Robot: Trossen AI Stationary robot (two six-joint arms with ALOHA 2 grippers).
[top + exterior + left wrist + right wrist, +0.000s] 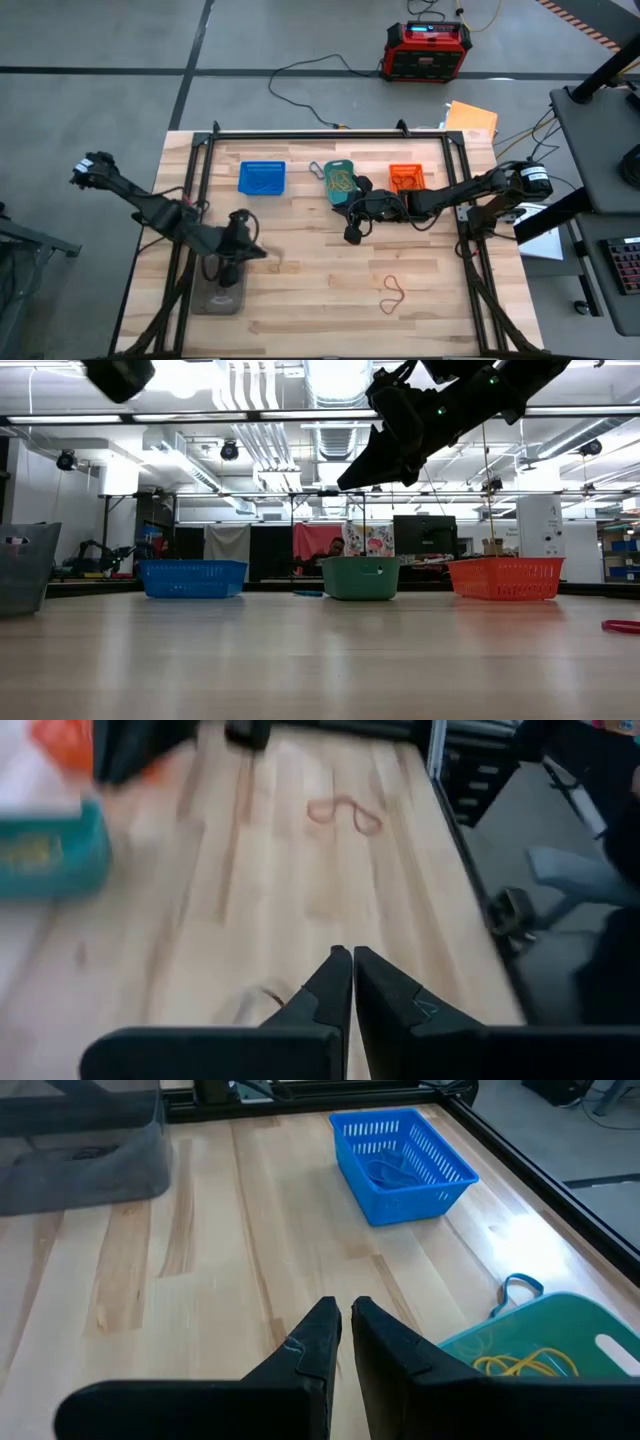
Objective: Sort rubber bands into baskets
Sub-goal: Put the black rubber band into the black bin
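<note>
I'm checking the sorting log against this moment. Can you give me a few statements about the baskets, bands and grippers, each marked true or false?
1. The blue basket holds blue bands. True.
2. The teal basket is empty. False: yellowish bands lie in it.
3. A red band lies loose on the table. True.
4. The right gripper holds a band. False: its fingers are shut with nothing between them.
5. The orange basket stands between the other two. False: the teal one is in the middle.
</note>
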